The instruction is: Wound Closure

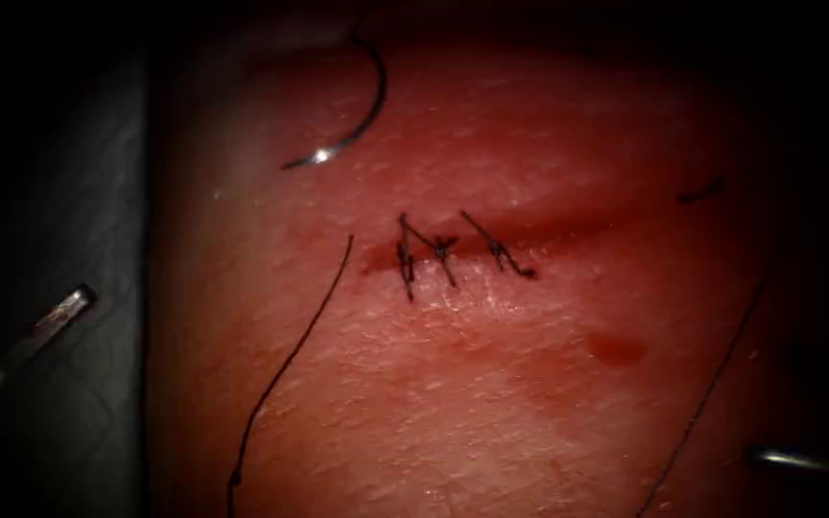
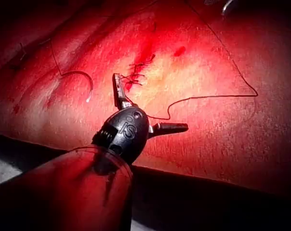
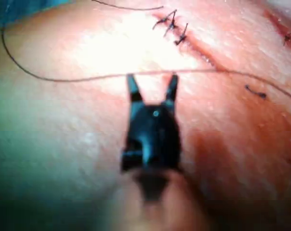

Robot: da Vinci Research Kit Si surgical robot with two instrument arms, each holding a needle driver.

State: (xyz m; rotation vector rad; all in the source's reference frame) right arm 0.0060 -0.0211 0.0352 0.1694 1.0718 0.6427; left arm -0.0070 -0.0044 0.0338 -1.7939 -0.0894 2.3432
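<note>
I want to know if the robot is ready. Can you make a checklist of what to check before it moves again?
1. Left pincer open, holding nothing: ok.
2. Right pincer open, holding nothing: ok.
3. Needle lying free on the tissue, above and left of the cut: ok.
4. Stitches across the cut's left part: ok.
5. Cut's right part closed: not ok.
6. Thread free of the stitches: cannot tell.

Needle [image 1: 357, 115] lies loose up-left of cut [image 1: 491, 240]; thread [image 1: 285, 374] strands cross tissue [image 1: 491, 403] both sides.
</note>
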